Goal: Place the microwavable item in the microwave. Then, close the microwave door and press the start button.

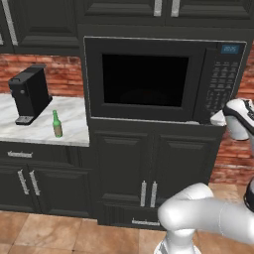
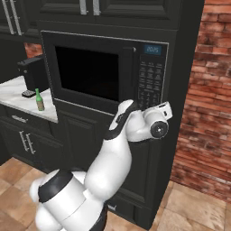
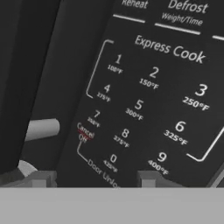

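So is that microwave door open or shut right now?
Shut. The microwave door lies flat across the front of the microwave, its dark window facing out, flush beside the keypad panel.

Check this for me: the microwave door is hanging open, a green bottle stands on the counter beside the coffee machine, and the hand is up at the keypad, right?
Not quite: the microwave door is shut, as the left base view shows. The green bottle does stand beside the coffee machine, and the gripper is at the keypad.

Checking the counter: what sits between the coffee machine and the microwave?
The green bottle stands on the counter between the coffee machine and the microwave, in the left base view.
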